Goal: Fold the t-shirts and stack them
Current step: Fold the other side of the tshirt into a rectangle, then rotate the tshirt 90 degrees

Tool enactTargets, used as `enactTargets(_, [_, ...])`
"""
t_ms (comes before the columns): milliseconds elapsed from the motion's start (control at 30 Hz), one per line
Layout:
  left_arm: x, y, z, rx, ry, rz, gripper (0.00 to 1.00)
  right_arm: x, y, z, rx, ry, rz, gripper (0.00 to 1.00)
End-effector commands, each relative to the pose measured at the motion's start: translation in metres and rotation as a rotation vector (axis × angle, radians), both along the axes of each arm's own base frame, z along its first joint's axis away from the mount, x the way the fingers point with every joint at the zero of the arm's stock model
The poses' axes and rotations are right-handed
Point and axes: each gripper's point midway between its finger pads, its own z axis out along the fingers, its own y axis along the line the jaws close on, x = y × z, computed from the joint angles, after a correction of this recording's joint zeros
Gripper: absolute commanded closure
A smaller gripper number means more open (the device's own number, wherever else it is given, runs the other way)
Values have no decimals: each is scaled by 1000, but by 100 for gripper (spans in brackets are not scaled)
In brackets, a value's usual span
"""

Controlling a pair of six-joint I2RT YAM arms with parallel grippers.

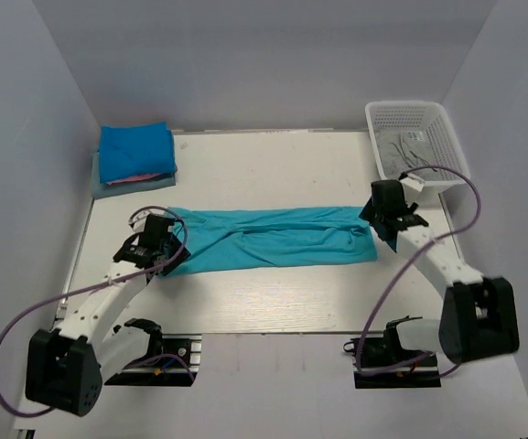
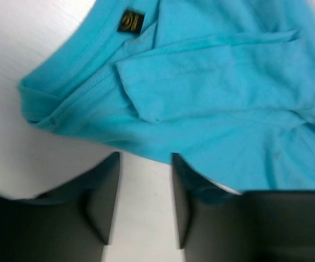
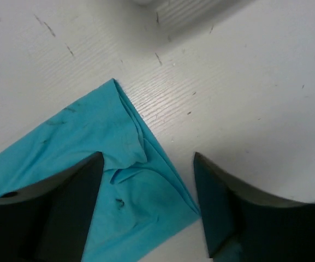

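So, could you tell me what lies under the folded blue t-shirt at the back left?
Beneath the blue t-shirt, a thin pink edge shows, with a pale grey-blue layer below it. The rest of both is covered.

Jaws parted on left end effector (image 2: 145, 164) and right end effector (image 3: 147, 164)

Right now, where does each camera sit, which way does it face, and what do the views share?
Top external: above and behind the arms, looking down on the table, turquoise t-shirt, folded stack and basket; both arms show, with the left gripper and right gripper.
Left wrist: on the left arm, looking down at the shirt's collar end; its open fingers show.
Right wrist: on the right arm, looking down at the shirt's opposite corner; its open fingers show.
Shared: all three show the turquoise t-shirt on the table.
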Motion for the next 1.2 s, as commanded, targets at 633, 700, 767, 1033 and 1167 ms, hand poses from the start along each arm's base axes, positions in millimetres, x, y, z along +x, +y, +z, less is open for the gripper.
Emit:
enactTargets(633, [100,-62,-7,-108,-22,-214,0,42,125,-41,176,107,487,10])
enactTargets(700, [97,-52,-21,-86,26,-185,0,34,106,-52,132,154,400,10])
enactTargets(767, [93,-44,-30,-52,60,-155,0,18,87,-61,98,220,308,10])
enactTargets(1033, [123,-52,-59,-43,131,-155,0,-46,105,-76,251,278,351,10])
enactTargets(1167, [176,-78,-57,-96,60,-228,0,-94,130,-101,328,378,451,10])
